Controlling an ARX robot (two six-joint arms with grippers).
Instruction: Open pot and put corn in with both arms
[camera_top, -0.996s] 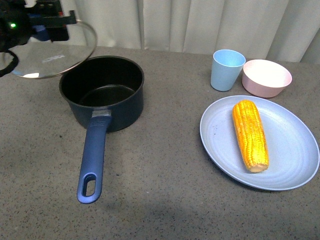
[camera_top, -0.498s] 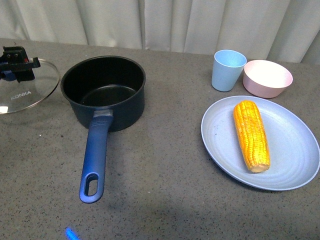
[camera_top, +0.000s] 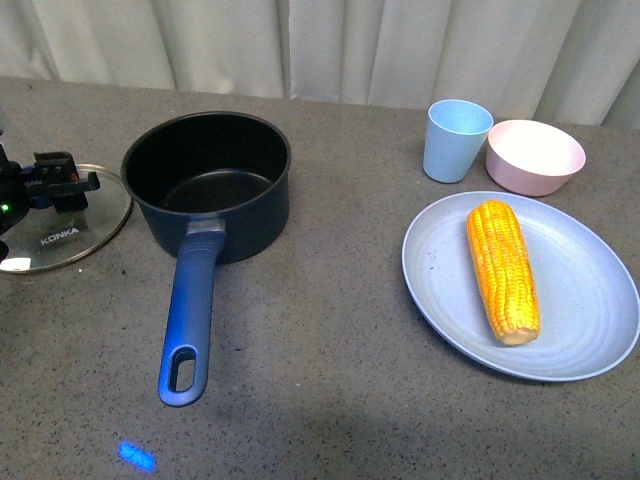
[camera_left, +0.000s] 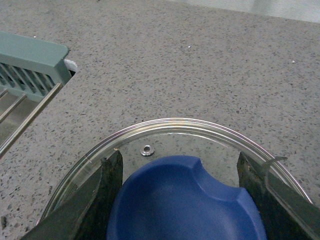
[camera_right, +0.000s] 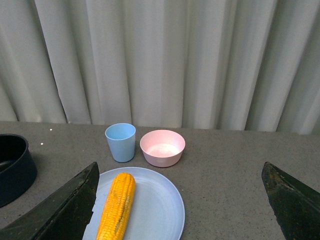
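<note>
Now that the left gripper (camera_top: 58, 180), clamped on the round glass lid (camera_top: 75, 238), has lowered it beside the dark navy-blue saucepan (camera_top: 205, 190), the pot is open. The yellow-orange corn cob (camera_top: 502, 268) is next, and the right gripper (camera_right: 180, 172) is spread wide.

Light-blue cup (camera_top: 457, 140) standing upright just beside the pink bowl (camera_top: 534, 156), both behind the pale blue plate (camera_top: 590, 300) on the grey worktop (camera_top: 330, 400); white curtain (camera_top: 400, 45) hangs behind.

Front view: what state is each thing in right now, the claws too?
pot: upright, lid off, empty.
glass lid: off, beside the pot, low at the table.
left claw: shut on the lid's blue knob.
right claw: wide open, holding nothing.
corn: lying on the plate, untouched.
plate: flat on the table.
cup: upright, looks empty.
bowl: upright, empty.
</note>
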